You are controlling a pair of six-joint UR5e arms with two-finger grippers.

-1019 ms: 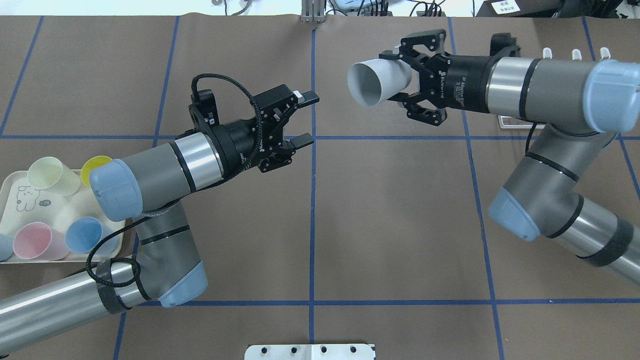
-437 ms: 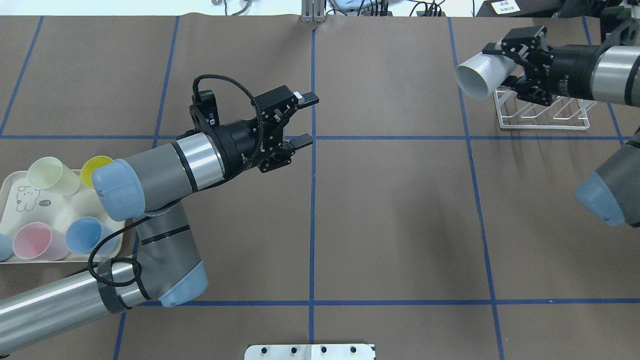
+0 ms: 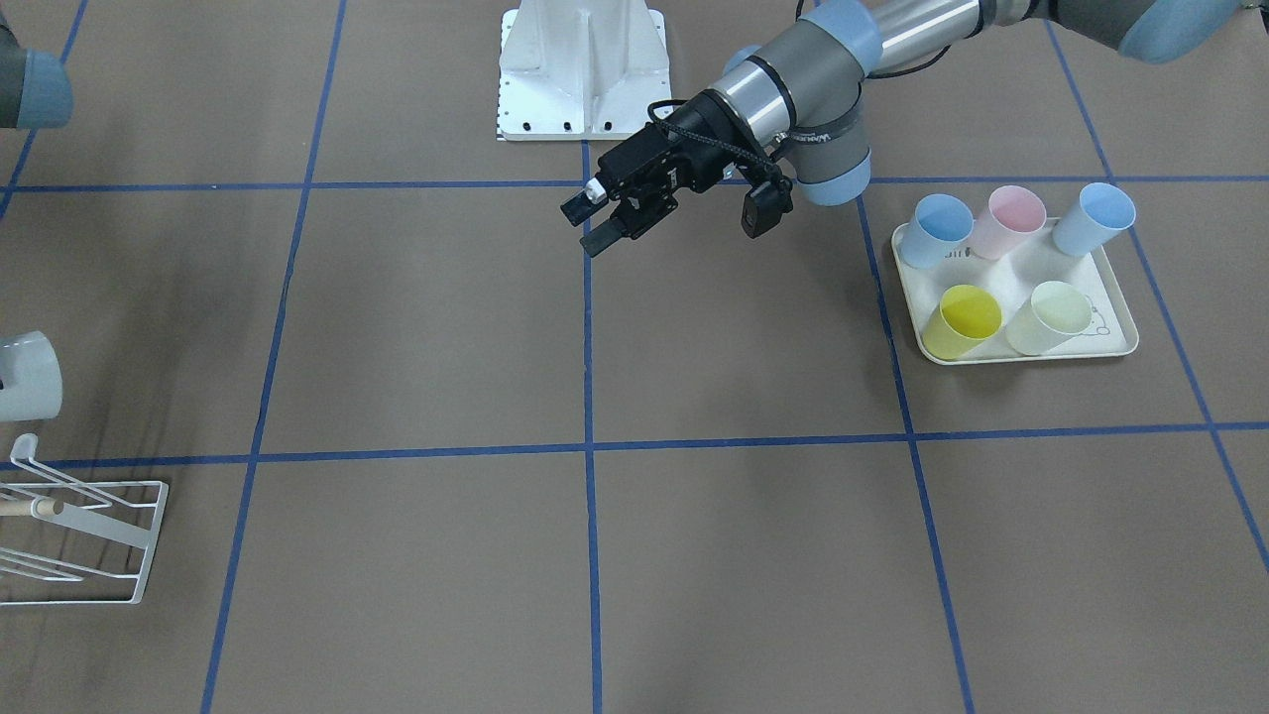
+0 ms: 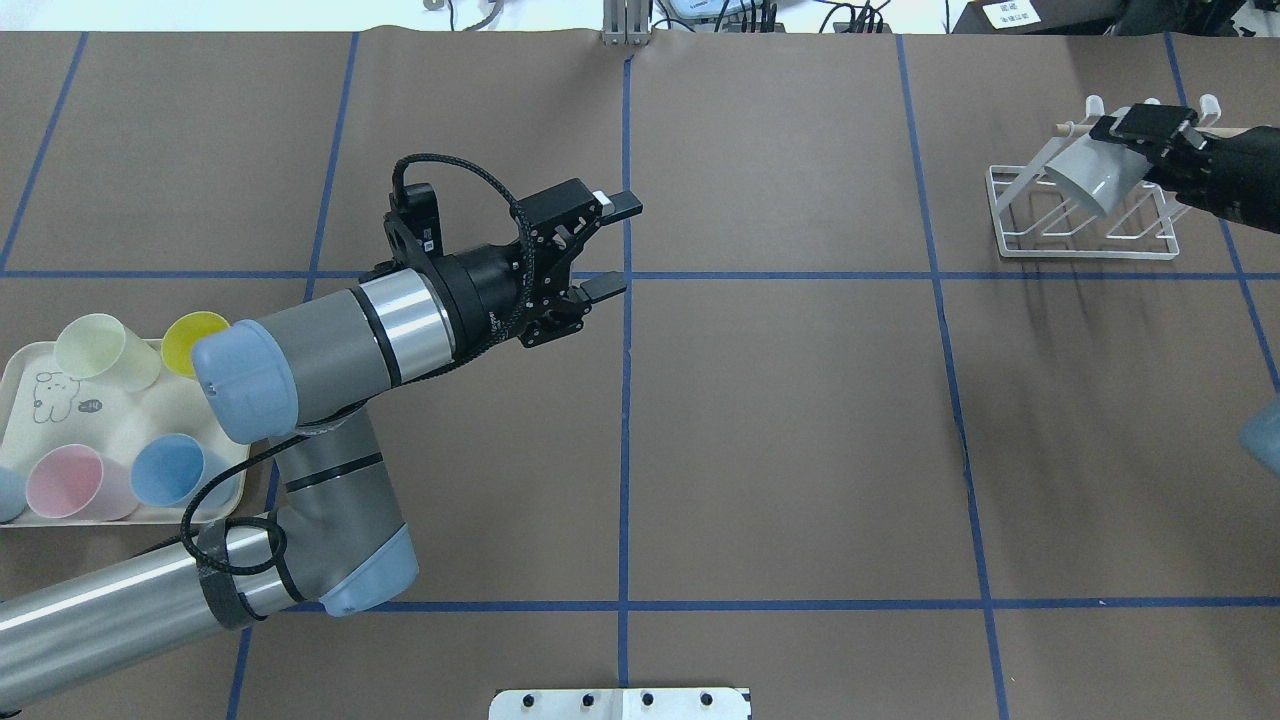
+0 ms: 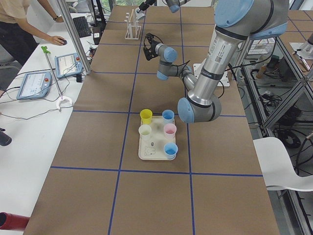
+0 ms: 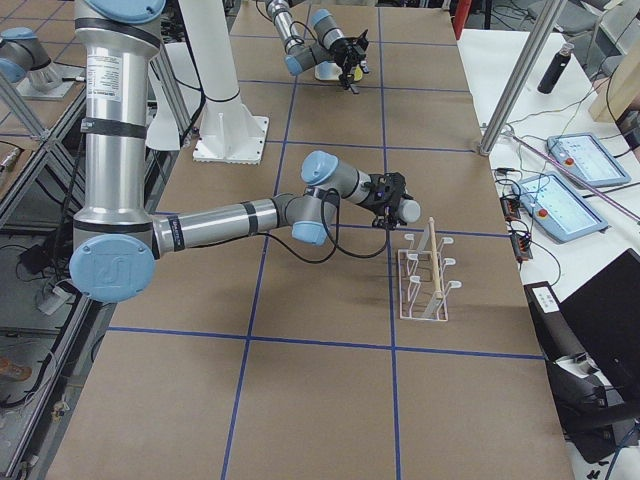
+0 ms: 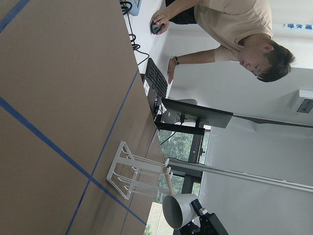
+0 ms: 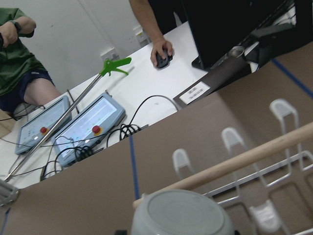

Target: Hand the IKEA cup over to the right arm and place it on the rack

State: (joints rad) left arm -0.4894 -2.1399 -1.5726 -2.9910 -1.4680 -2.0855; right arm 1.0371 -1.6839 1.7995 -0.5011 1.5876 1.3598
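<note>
The right tool [image 4: 1140, 143] was clamped on the cup [image 4: 1085, 178] near its closed base. The cup hung directly ahead of the tool's fingers, above the rack [image 4: 1080, 232]. Its long axis ran in line with the tool and was tilted. The base faced back toward the wrist, and the open mouth pointed away from the tool, slanting down toward the prongs [image 8: 230, 137] and toward the left arm's side. From the right wrist view only the round grey base [image 8: 182, 213] showed, and the wooden dowel [image 8: 244, 159] crossed just beyond it. The left wrist view looked partly into the mouth [image 7: 172, 210], which sat beside the dowel's end. Whether the rim touched a prong or the dowel could not be told.

The left tool [image 4: 612, 247] hovered over the middle of the counter [image 4: 800, 450] with its fingers [image 4: 622, 205] apart and nothing between them. It pointed toward the rack but was well apart from it and from the cup. Behind that tool, beside the arm's elbow, lay a cream tray [image 3: 1120, 342] with five coloured cups [image 3: 962, 319]. A person [image 7: 230, 19] sat at a desk beyond the rack.
</note>
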